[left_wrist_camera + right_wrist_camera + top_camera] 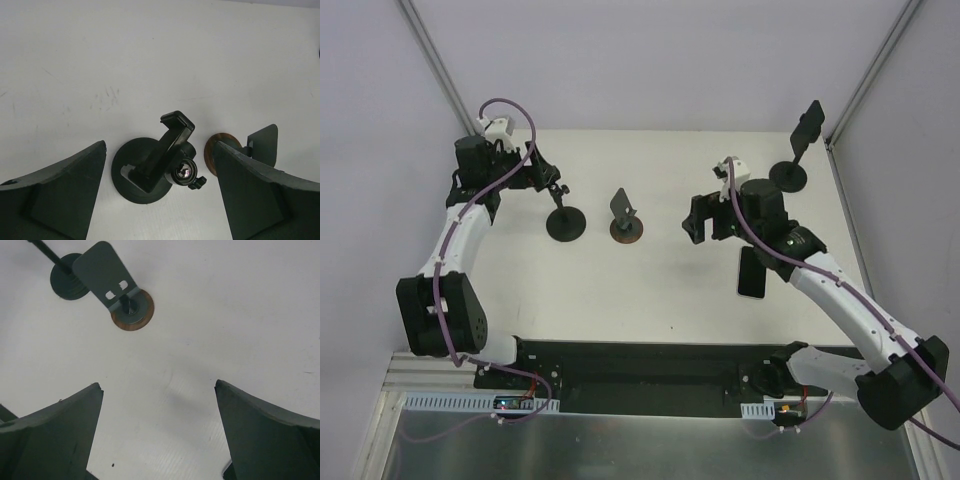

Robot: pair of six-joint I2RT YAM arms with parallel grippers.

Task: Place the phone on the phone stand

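A white counter (pixel 650 300) seen from above holds three phone stands and a phone, with two robot arms reaching in from the near edge. Near the middle stands a brown-based stand (pixel 626 229), a round brown foot carrying a tilted dark plate with two small slots. Just beside the brown-based stand, on the left arm's side, is a black clamp stand (pixel 566 223) on a round black foot, its clamp arm leaning over. The left hand (pixel 550 180) hovers beyond that clamp stand, farther from the brown-based stand, its fingers spread wide and gripping nothing. On the other side of the brown-based stand, near it but apart, the right hand (pixel 692 220) hangs over bare counter, fingers likewise wide apart and empty. The phone (pixel 751 278) lies flat on the counter, dark face up, well to the right-arm side of the brown-based stand and nearer the arm bases, partly under the right arm and on none of the stands. A tall black stand (pixel 790 172) rises at the far right corner, well away from the brown-based stand.
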